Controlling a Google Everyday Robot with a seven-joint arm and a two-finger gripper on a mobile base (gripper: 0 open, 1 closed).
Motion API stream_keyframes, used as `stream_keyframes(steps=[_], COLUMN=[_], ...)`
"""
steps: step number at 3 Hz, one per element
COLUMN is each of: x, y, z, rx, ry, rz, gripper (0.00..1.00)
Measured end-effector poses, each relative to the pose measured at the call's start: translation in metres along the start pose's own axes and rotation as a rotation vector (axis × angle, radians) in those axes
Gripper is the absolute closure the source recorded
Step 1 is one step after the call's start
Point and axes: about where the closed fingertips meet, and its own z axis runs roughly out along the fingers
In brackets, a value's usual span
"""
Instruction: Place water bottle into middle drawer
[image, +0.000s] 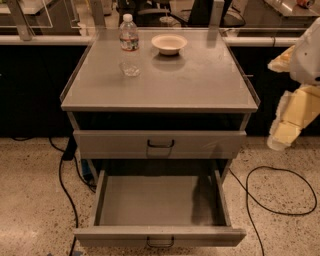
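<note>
A rounded white shell was seen on the arm (306, 52) at the right edge, with blocky cream-yellow segments joined below it. The pincer (281, 136) was made up of pale cream, squared pieces and was found beside the bench (200, 85), off its right side.

Right of the table (200, 85), the hand (289, 125) is blurred and edge-cut. The open drawer (160, 202) has its front just above the bottom edge.
</note>
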Motion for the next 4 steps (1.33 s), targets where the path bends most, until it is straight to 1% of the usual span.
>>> stream_keyframes(steps=[1,2,3,4], x=[-0.008,-0.023,-0.038,-0.054], y=[-0.008,-0.018,-0.029,-0.038], z=[0.021,0.044,0.066,0.081], rx=[-0.076,-0.143,-0.177,-0.139], ry=[-0.043,-0.058,-0.072,-0.070], rz=[0.002,-0.009,-0.018,-0.049], gripper=[0.00,0.00,0.00,0.00])
